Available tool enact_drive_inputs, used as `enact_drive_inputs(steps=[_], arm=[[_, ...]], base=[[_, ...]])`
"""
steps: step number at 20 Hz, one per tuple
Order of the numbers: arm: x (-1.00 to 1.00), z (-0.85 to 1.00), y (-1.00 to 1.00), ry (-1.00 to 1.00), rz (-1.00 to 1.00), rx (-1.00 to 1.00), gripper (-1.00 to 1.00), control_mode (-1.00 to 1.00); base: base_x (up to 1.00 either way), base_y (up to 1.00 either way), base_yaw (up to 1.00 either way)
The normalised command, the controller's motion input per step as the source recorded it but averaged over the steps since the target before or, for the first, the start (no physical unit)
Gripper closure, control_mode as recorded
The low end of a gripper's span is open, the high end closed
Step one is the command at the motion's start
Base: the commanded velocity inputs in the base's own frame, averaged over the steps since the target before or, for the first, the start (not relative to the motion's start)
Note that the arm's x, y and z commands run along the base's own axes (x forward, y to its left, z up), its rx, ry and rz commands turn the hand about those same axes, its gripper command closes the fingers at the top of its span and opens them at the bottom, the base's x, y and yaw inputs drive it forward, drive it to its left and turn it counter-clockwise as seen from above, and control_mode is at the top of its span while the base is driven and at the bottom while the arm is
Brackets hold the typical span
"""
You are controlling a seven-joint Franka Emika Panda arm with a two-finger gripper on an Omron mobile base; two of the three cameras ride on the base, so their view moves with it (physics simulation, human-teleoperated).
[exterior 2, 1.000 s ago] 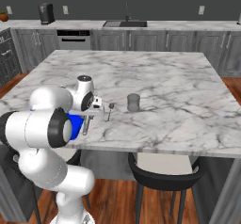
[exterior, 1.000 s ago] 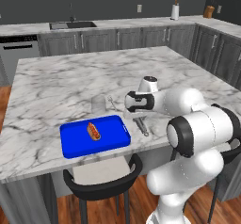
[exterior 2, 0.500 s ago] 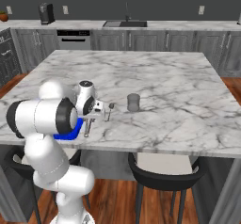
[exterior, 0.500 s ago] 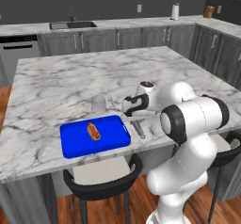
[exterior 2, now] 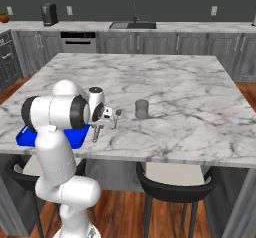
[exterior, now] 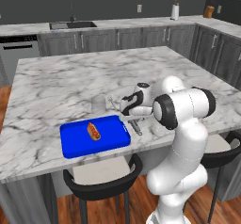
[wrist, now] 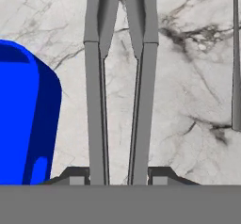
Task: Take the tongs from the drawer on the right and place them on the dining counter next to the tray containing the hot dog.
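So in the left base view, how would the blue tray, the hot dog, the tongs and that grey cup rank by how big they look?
1. blue tray, by far.
2. tongs and grey cup: look alike; the gripper hides part of the tongs, so unranked.
3. hot dog.

Left and right base views: from behind the arm, angled forward and down, sharing the dining counter [exterior: 70, 82] and blue tray [exterior: 75, 143] at mid-frame. Hand view: close, looking straight down onto the tongs [wrist: 120, 86], tray corner at left.
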Motion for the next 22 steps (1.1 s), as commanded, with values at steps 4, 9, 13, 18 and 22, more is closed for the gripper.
enact_drive_inputs(steps=[4,9,13,18,22], arm=[[0.35,-0.34,0.01,0.0,0.0,0.0,1.0,-1.0],[0.21,-0.41,0.03,0.0,0.0,0.0,1.0,-1.0],[0.02,-0.27,0.0,0.0,0.0,0.0,1.0,-1.0],[0.24,-0.28,0.0,0.0,0.0,0.0,1.0,-1.0],[0.13,-0.38,-0.04,0.01,0.05,0.0,1.0,-1.0]], base=[[0.0,0.0,0.0],[0.0,0.0,0.0],[0.0,0.0,0.0],[0.0,0.0,0.0],[0.0,0.0,0.0]])
